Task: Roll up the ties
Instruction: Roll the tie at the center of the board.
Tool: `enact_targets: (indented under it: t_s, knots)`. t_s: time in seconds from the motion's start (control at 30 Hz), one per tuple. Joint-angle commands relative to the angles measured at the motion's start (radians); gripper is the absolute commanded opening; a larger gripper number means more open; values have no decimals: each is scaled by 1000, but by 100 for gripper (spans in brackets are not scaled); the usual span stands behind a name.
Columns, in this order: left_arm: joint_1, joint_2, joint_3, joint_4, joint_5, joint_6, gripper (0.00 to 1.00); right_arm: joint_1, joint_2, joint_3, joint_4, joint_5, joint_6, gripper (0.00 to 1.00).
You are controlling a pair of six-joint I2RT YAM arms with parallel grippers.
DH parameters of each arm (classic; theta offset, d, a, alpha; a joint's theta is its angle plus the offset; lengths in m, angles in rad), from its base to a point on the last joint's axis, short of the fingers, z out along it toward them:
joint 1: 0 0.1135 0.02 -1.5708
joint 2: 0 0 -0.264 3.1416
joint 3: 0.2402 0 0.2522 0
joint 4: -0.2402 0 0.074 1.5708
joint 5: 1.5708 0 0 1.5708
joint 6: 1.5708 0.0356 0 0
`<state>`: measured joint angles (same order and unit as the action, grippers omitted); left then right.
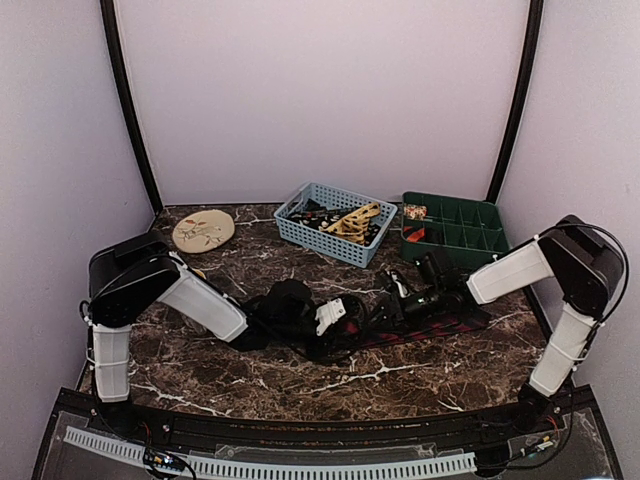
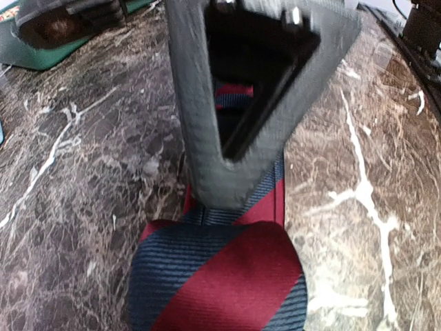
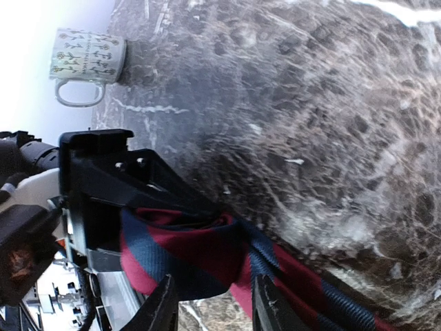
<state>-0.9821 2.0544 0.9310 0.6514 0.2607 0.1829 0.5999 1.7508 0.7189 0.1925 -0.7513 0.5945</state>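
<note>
Striped tie (image 1: 435,325) lies mid-worktop (image 1: 300,385), long axis 9-to-3 o'clock, rolled end at 9 against left pincer (image 1: 345,318) (grip cannot be told); right pincer (image 3: 215,305), part open and seemingly gripping nothing, straddles it toward 3.

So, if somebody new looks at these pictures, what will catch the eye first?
First the navy and red striped tie, lying across the middle of the brown marble table, with the left arm and the right arm meeting low over it. Behind stand a blue basket holding more ties and, to its right, a green compartment tray.
</note>
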Motion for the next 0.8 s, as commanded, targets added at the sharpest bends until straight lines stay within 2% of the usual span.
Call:
enact_targets:
  t_s: [0.0,0.17,0.4,0.6,0.73,0.77]
  knots:
    - [-1,-18,-6,-300,-60,83,21,7,-41,51,-42,-37,43,39]
    - [-1,-16,0,-307,-54,85,21,52,-25,109,-83,-38,47,43]
    - [-1,-17,3,-306,-59,87,21,73,26,123,-111,-10,35,38]
    - [-1,-16,8,-312,-60,95,21,75,43,120,-108,-6,33,19]
    - [-1,-16,11,-316,-61,97,22,75,44,119,-100,-11,35,1]
    - [-1,-16,12,-317,-61,98,21,75,42,118,-99,-10,35,0]
